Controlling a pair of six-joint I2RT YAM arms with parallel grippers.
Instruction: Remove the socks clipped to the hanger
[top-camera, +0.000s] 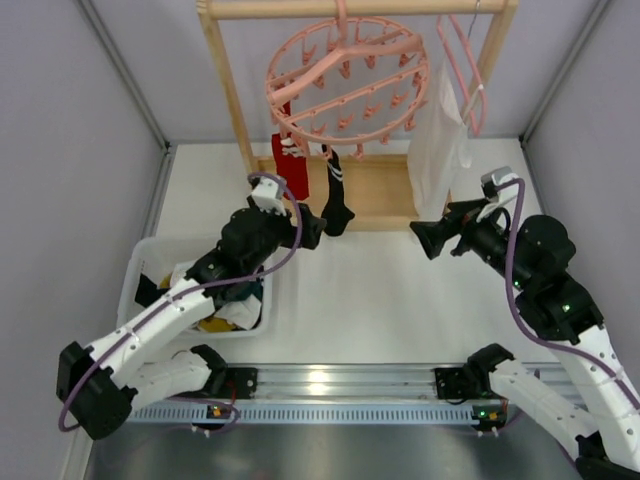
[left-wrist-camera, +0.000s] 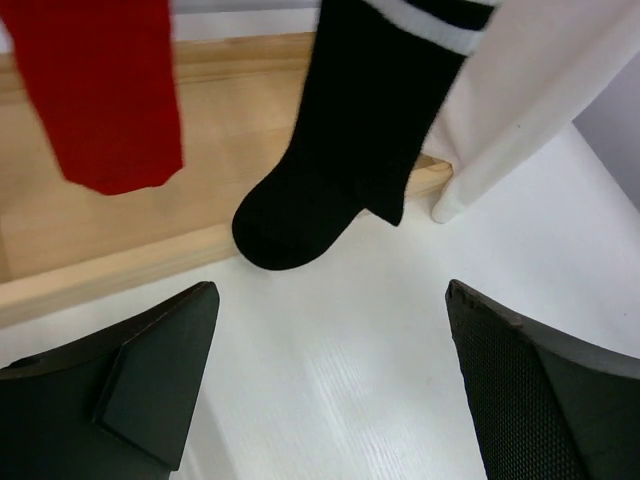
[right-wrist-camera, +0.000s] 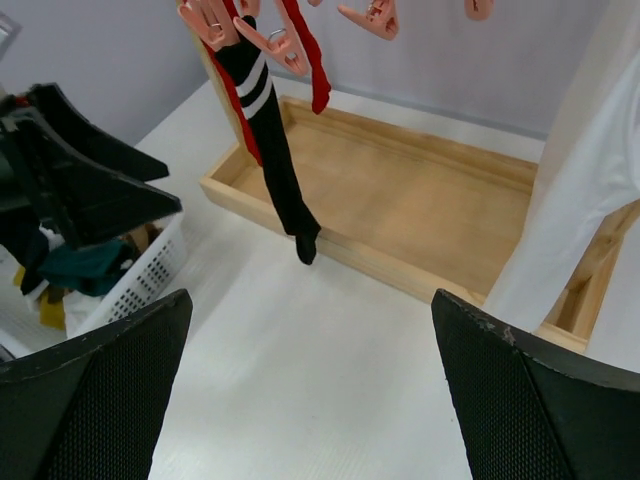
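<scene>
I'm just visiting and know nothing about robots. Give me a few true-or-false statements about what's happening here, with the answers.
1. The black sock hangs clipped to the round pink hanger. True.
2. The left gripper is squeezing the black sock. False: it is open, and the sock hangs ahead of it, ungripped.
3. The right gripper is open and holds nothing. True.
4. The white basket is empty. False: it holds clothes.

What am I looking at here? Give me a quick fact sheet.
hanger: pink ring, hooked on wooden rack
clipped on: red sock, black sock
left arm: jaws open, empty, near black sock
right arm: jaws open, empty, near white garment
basket: holds fabric items
</scene>
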